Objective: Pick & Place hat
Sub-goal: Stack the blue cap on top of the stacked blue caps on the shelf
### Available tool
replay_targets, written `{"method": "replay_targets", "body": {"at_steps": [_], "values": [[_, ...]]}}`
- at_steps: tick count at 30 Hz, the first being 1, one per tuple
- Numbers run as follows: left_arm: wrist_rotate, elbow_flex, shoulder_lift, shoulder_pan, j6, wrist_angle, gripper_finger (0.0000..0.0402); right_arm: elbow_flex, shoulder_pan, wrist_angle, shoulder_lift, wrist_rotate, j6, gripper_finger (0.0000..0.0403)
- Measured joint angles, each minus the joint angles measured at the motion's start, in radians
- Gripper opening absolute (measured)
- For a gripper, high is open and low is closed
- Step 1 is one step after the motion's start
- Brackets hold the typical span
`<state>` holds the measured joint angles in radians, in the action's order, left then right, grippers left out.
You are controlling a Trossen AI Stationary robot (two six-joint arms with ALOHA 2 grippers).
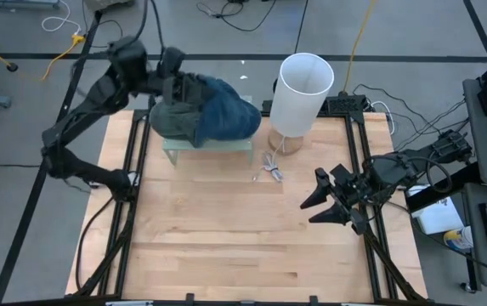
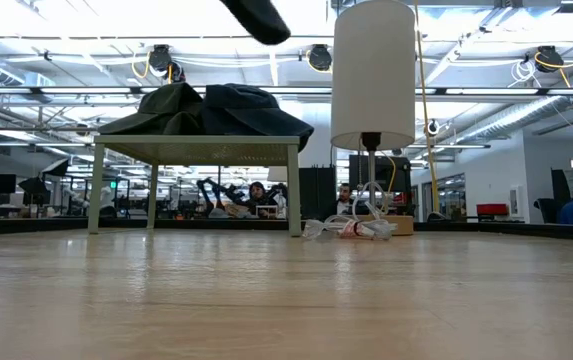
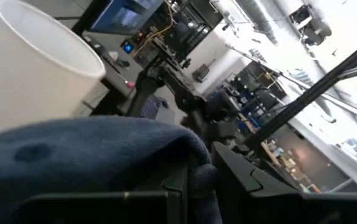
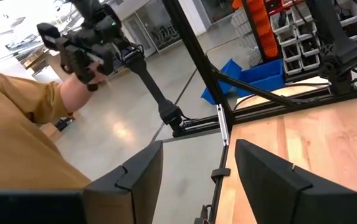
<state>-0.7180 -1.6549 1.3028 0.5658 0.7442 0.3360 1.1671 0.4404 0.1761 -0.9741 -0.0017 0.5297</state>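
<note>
White lamp (image 1: 302, 92) upright beside small green stand (image 1: 207, 145); cord (image 1: 271, 167) lies tangled at lamp's base.

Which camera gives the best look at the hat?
The high view: it shows the whole blue hat held above the small table, with the left gripper shut on its edge. The low view shows only a bit of it; the left wrist view shows only close-up fabric; the right wrist view misses it.

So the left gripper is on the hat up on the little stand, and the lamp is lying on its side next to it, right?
Not quite. The lamp stands upright beside the stand, as the low view shows. The left gripper is shut on a hat held above the stand, not on it.
</note>
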Motion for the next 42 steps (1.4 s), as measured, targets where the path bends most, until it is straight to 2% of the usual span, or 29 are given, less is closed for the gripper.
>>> {"method": "replay_targets", "body": {"at_steps": [12,15,18,25,34,42], "values": [[-0.289,-0.200,0.274,0.177,-0.144,0.014,0.0050,0.000,0.000,0.000,0.002,0.000,-0.126,0.0190],[-0.334,-0.206,0.316,0.211,-0.149,0.016,0.0050,0.000,0.000,0.000,0.002,0.000,-0.132,0.0188],[-0.333,-0.206,0.348,0.244,-0.201,0.082,0.0050,0.000,0.000,0.000,0.002,0.000,-0.132,0.0188],[-0.197,-0.206,0.393,0.306,-0.389,0.386,0.0050,0.000,0.000,-0.001,0.002,0.000,-0.139,0.0188],[-0.048,-0.207,0.390,0.317,-0.428,0.536,0.0050,0.000,0.000,-0.100,0.003,0.001,-0.238,0.0185],[0.214,-0.207,0.386,0.319,-0.462,0.788,0.0050,0.000,-0.001,-0.098,0.005,0.005,-0.262,0.0181]]}}
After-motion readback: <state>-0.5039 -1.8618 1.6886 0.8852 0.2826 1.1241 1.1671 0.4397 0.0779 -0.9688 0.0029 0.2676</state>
